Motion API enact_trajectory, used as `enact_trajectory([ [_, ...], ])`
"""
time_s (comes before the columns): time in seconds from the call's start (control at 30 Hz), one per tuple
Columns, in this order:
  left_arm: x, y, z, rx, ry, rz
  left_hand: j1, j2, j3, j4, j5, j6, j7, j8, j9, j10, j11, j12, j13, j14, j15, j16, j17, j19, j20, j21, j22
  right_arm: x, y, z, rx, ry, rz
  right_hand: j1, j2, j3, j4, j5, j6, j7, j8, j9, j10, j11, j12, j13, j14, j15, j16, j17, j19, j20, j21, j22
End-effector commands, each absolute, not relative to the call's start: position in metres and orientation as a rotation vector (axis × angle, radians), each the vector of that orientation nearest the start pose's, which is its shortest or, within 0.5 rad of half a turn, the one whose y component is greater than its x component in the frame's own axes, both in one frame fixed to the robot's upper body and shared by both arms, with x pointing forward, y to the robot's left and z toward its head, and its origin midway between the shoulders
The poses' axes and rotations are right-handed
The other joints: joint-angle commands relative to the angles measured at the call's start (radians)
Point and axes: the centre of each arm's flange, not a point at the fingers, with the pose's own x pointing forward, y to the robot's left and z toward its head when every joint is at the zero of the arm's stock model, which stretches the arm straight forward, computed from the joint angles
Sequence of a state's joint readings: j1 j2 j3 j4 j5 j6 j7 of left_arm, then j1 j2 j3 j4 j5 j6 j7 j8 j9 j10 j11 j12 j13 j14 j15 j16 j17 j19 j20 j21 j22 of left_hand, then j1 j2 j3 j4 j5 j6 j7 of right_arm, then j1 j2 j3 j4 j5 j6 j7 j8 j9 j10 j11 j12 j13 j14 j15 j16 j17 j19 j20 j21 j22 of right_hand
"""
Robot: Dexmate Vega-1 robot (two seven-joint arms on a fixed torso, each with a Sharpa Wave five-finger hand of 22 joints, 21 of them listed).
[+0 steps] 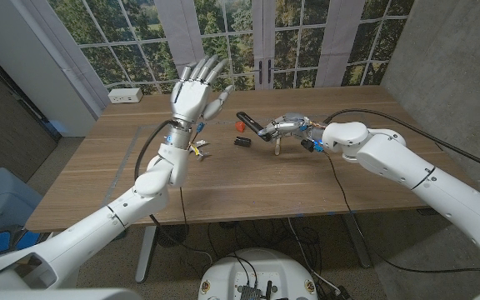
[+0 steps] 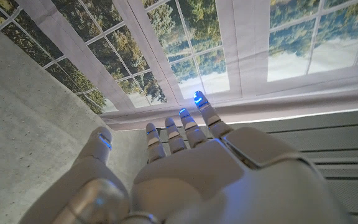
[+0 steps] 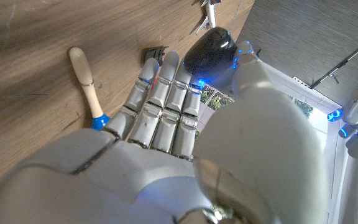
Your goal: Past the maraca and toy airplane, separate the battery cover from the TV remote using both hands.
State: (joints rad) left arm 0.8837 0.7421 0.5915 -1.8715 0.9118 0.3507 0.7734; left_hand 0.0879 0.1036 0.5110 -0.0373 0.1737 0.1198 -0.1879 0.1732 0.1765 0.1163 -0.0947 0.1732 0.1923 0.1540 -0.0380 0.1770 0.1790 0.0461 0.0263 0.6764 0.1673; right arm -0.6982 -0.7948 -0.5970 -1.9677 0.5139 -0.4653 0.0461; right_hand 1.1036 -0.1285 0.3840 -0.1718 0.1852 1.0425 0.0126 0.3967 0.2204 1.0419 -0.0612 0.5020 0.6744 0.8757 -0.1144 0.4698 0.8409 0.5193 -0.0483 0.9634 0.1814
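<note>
The left hand is raised with fingers spread, while the right hand grips the TV remote above the counter.

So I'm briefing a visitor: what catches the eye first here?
The left hand raised high above the table, fingers spread and holding nothing. Then the right hand low at the table's far middle, gripping the black remote, with a small black piece lying beside it.

A wooden table stands before tall paned windows showing trees; grey walls flank it, and a white power strip lies at its far corner.
</note>
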Motion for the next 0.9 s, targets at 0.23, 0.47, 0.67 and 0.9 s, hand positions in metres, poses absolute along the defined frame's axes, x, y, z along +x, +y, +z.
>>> enact_trajectory([
  [0.23, 0.516, 0.235, 0.071, 1.045, -1.013, 0.353, -0.057, 0.005, 0.001, 0.021, 0.006, -0.072, -0.003, -0.005, -0.002, -0.081, -0.002, 0.001, -0.012, -0.088, -0.033, -0.007, -0.001, -0.053, 0.007, -0.053, 0.002, 0.569, -0.160, 0.032, -0.625, -0.347, 0.407, 0.213, 0.213, 0.012, 0.003, 0.007, 0.011, -0.004, 0.000, 0.003, 0.056, -0.051, -0.008, 0.007, 0.009, -0.117, -0.006, 0.008, -0.008, -0.027, 0.013, 0.002],
  [0.47, 0.523, 0.242, 0.077, 0.989, -0.981, 0.172, -0.077, 0.000, -0.002, 0.034, 0.009, -0.099, -0.005, -0.004, -0.003, -0.118, 0.008, 0.002, -0.014, -0.130, -0.022, -0.006, -0.002, -0.084, 0.014, -0.084, 0.003, 0.568, -0.166, 0.032, -0.665, -0.364, 0.322, 0.213, 0.213, 0.013, 0.003, 0.007, 0.009, -0.007, -0.002, 0.003, 0.059, -0.052, -0.012, 0.004, 0.009, -0.117, -0.010, 0.012, -0.009, -0.028, 0.018, 0.001],
  [0.67, 0.526, 0.249, 0.077, 0.922, -0.954, 0.100, -0.082, -0.005, -0.005, 0.039, 0.011, -0.106, -0.006, -0.002, -0.003, -0.133, 0.010, 0.003, -0.015, -0.150, -0.016, -0.006, -0.002, -0.103, 0.019, -0.100, 0.003, 0.568, -0.173, 0.028, -0.689, -0.374, 0.245, 0.216, 0.212, 0.014, 0.001, 0.007, 0.007, -0.008, -0.003, 0.003, 0.060, -0.055, -0.015, 0.003, 0.009, -0.119, -0.013, 0.016, -0.010, -0.030, 0.022, 0.001],
  [0.9, 0.529, 0.255, 0.078, 0.881, -0.943, 0.036, -0.081, -0.009, -0.005, 0.039, 0.011, -0.106, -0.006, 0.000, -0.004, -0.139, 0.013, 0.005, -0.015, -0.157, -0.016, -0.005, -0.003, -0.105, 0.017, -0.106, 0.003, 0.570, -0.183, 0.021, -0.701, -0.377, 0.162, 0.215, 0.212, 0.014, 0.003, 0.006, 0.011, -0.007, -0.003, 0.003, 0.057, -0.057, -0.017, 0.007, 0.012, -0.118, -0.016, 0.020, -0.013, -0.032, 0.025, 0.001],
])
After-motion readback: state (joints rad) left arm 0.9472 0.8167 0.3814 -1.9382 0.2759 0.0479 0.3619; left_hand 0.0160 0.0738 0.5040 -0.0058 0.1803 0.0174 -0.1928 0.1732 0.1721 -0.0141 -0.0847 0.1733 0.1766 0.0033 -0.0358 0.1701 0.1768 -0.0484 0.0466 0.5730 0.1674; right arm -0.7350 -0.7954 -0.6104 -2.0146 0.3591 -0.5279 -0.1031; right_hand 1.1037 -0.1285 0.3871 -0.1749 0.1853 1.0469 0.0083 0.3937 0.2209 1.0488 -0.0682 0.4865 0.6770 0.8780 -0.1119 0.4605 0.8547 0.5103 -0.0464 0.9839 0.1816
